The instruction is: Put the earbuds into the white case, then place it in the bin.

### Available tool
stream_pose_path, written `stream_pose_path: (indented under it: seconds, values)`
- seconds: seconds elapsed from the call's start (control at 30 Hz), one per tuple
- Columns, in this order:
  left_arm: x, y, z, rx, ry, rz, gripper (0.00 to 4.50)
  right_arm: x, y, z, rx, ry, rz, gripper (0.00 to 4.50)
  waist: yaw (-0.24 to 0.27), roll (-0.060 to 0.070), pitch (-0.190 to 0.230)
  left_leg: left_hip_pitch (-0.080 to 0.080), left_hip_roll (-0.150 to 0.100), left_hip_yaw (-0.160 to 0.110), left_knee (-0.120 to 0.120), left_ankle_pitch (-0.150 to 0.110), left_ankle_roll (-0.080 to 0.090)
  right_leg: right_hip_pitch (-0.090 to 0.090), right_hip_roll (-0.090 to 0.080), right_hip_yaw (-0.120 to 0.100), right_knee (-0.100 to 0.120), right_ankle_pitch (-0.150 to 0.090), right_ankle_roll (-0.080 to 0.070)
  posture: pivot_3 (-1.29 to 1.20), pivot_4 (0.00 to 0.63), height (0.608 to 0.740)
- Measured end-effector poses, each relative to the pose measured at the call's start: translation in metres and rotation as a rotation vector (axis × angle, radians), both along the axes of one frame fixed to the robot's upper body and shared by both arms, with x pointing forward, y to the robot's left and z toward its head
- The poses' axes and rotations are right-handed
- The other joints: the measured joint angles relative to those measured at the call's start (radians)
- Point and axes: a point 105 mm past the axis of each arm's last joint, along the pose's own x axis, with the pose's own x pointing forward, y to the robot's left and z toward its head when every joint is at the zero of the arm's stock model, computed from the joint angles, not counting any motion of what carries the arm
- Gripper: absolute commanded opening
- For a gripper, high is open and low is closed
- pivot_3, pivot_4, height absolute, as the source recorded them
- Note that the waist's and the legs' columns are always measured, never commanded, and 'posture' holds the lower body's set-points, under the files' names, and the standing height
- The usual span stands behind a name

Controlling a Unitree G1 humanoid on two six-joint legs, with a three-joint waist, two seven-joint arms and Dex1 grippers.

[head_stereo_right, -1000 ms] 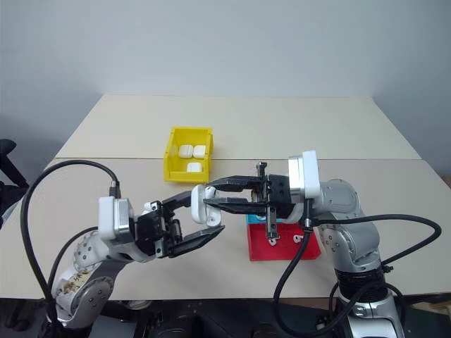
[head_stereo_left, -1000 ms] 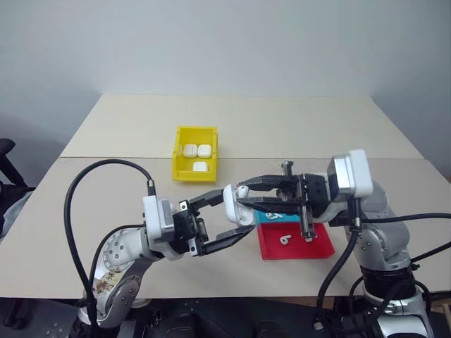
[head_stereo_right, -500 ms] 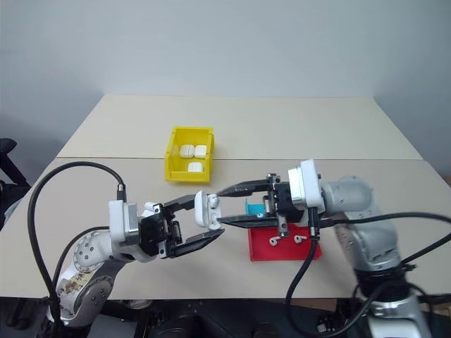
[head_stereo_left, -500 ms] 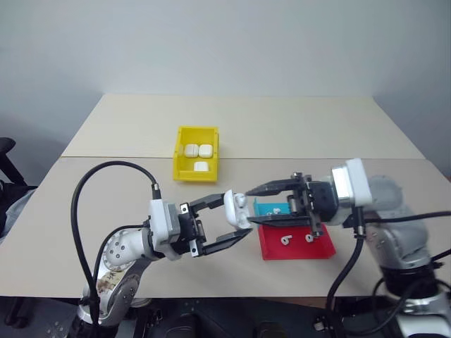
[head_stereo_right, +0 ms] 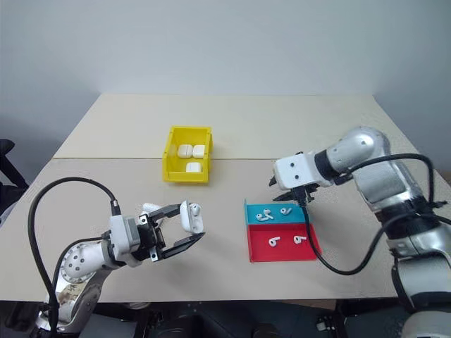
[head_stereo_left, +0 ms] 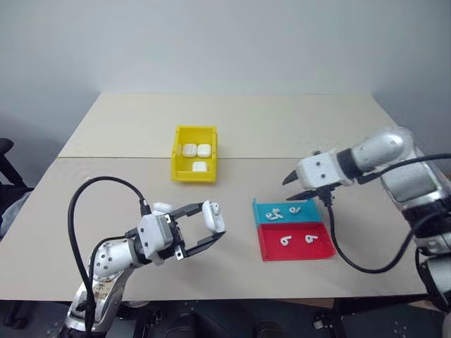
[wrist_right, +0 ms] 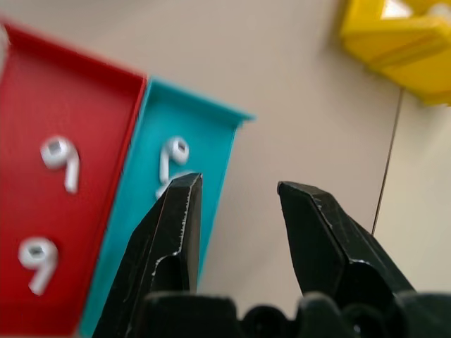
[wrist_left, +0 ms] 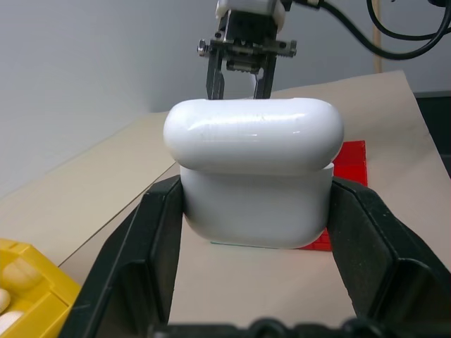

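While left fingers (wrist_left: 158, 232) pinch (firmly) the white case (wrist_left: 255, 176) — right gripper (head_stereo_left: 299, 184) empty.

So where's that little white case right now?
The white case is off the table, clamped between the left gripper's black fingers at the robot's front left. It sits nearer than the yellow bin and left of the blue tray.

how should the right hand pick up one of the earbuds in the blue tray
Come straight down on an earbud in the blue tray, probably pinching the rounded head rather than the thin stem. It lies flat, with raised tray walls around it, so a sideways approach looks blocked. The right hand, open, hovers by that tray.
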Motion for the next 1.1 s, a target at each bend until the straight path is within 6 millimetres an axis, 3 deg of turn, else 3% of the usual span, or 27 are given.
stream_pose_path:
  seconds: [0.57, 0.9, 1.1]
  values:
    - [-0.009, -0.006, -0.007, 0.0, 0.018, 0.016, 2.75, 0.015, -0.013, -0.049, -0.284, 0.064, 0.165, 2.13, -0.004, 0.0, 0.0, 0.001, 0.0, 0.001, 0.0, 0.0, 0.0, 0.001, 0.0, 0.0, 0.001, 0.0, 0.0, 0.0, 0.15, 0.74]
    - [-0.009, -0.005, -0.01, 0.012, 0.021, 0.038, 2.75, 0.029, -0.019, -0.065, -0.368, 0.077, 0.126, 2.13, -0.002, 0.0, 0.0, 0.001, 0.0, 0.001, 0.0, 0.0, 0.0, 0.001, -0.001, 0.0, 0.001, 0.0, 0.0, 0.0, 0.15, 0.74]
    - [-0.01, -0.004, -0.012, 0.012, 0.026, 0.059, 2.75, 0.033, -0.02, -0.059, -0.386, 0.062, 0.131, 2.13, -0.003, 0.001, 0.0, 0.002, 0.0, 0.001, 0.0, 0.0, -0.001, 0.001, -0.001, 0.0, 0.003, 0.0, 0.0, 0.0, 0.15, 0.74]
